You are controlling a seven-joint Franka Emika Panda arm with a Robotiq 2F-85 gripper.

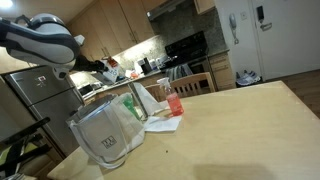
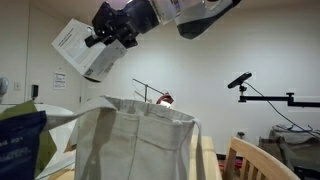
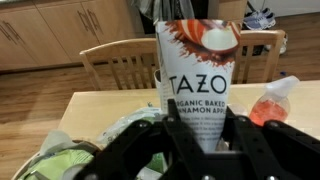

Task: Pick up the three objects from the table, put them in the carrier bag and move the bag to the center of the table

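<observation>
My gripper [image 3: 198, 128] is shut on a pale upright carton [image 3: 198, 70] with a red-brown top and the word TAZO printed on it. In an exterior view the gripper [image 2: 108, 40] holds this carton [image 2: 83, 48] tilted in the air, above and a little to one side of the open mouth of the whitish carrier bag [image 2: 140, 140]. The bag [image 1: 102, 135] stands on the light-wood table [image 1: 240, 130] near its corner. In the wrist view its crinkly rim [image 3: 95, 148] shows at the lower left, left of the fingers [image 3: 160, 138]. Some other objects are clear to see.
A pink-red bottle [image 1: 175, 101] stands on the table just beyond the bag, with pale flat things [image 1: 160, 125] beside it; it also shows in the wrist view [image 3: 272, 103]. Wooden chairs [image 3: 110, 60] line the table's far edge. Kitchen counters [image 1: 150, 70] lie behind.
</observation>
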